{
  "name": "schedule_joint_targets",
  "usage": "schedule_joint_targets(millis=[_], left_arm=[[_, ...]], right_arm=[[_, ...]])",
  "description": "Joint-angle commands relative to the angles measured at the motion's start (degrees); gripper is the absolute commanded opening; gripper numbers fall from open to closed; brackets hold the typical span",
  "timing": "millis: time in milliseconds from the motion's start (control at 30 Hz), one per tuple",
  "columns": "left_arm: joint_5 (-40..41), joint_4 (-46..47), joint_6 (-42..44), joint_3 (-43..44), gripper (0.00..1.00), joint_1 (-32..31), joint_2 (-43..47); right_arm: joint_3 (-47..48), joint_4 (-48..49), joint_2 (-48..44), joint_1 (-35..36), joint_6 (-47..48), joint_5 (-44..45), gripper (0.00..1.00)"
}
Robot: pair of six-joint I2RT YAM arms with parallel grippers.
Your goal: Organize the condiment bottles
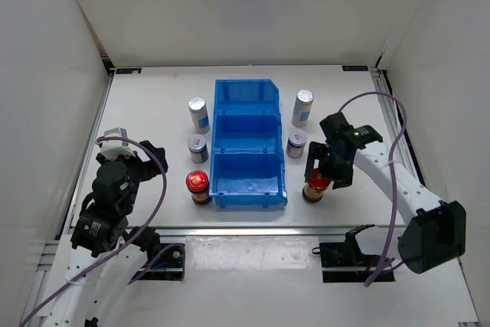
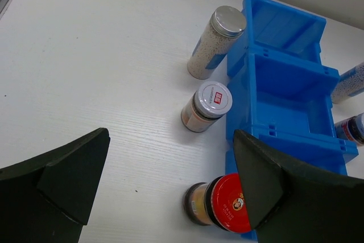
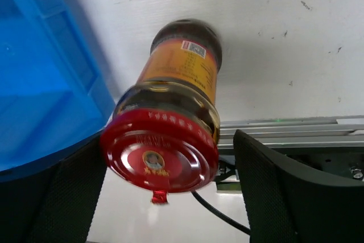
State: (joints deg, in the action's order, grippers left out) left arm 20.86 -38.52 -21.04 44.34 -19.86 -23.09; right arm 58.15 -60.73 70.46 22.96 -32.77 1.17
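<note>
Six condiment bottles stand beside the blue bin [image 1: 246, 91]. On its left are a tall silver-capped bottle [image 1: 198, 114], a short silver-lidded jar [image 1: 197, 146] and a red-capped jar [image 1: 198, 186]. On its right are a tall bottle [image 1: 302, 107], a short jar [image 1: 297, 143] and a red-capped jar [image 1: 315, 188]. My right gripper [image 1: 328, 168] is open and straddles that right red-capped jar [image 3: 170, 123], which stands on the table; a gap shows at the right finger [image 3: 284, 197]. My left gripper [image 2: 170, 197] is open and empty, left of the left red-capped jar [image 2: 222, 203].
The bin's three compartments [image 2: 290, 83] hold nothing. White walls enclose the table on three sides. A metal rail [image 3: 296, 132] runs along the near edge, close in front of the right jar. A purple cable [image 1: 394, 112] loops above the right arm.
</note>
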Motion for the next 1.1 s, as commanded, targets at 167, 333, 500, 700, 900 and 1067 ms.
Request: schedule_joint_targets(millis=[167,333,500,700,900,1067], left_arm=[[0.1,0.2,-1.4,-0.4,1.0,-0.2,0.2],[0.1,0.2,-1.4,0.1,1.0,-0.2,0.2],[1.7,-0.3,-3.0,0.1,1.0,-0.2,-0.4],[2.3,-0.3,-3.0,0.1,1.0,-0.2,-1.6],[1.0,-0.3,-3.0,-0.4,1.0,-0.2,-2.7],[-1.6,-0.3,-3.6,-0.4,1.0,-0.2,-3.2]], right_arm=[[3.0,0.2,4.4,3.7,-2.1,6.3,0.47],[12.1,-6.9,2.0,11.0,-5.7,17.8,0.08],[25.2,-6.9,2.2,22.5,-5.6,22.8,0.0],[34.0,-5.1,11.5,31.4,-5.1,25.2,0.0],[36.5,-2.4,21.5,31.4,-6.3,19.4,0.0],[37.0,-2.4,28.1,30.7,-9.8,15.2,0.0]])
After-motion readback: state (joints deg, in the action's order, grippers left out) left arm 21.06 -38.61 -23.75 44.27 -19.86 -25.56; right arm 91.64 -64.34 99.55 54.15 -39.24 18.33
